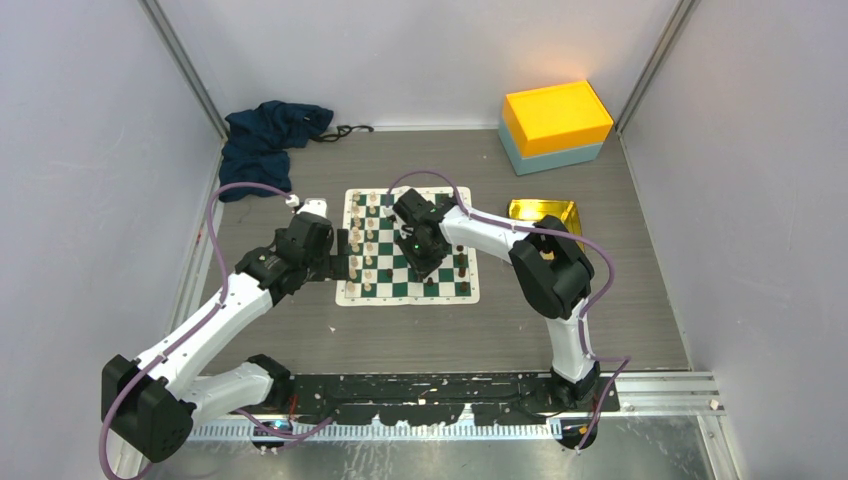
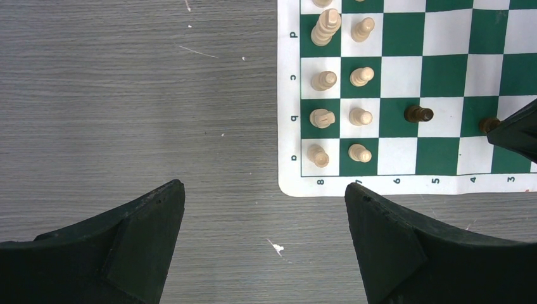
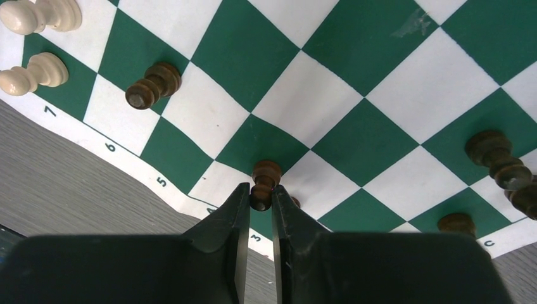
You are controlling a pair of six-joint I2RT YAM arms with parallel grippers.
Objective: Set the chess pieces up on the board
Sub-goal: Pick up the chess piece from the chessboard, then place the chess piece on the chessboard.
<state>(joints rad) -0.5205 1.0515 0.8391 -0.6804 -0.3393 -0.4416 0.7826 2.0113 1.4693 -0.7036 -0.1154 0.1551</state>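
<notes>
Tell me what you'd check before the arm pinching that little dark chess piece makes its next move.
1. Grip: ok. The right gripper is shut on a dark pawn, at its top end.
2. Pawn lifted clear of the board: cannot tell.
3. Other arm out of the way: ok. The left gripper is open and empty, over the table beside the board's corner.
4. Cream pieces standing: ok. Those in view stand one per square in two ranks.
5. Strays: not ok. A lone dark pawn stands by itself on the b-file.
</notes>
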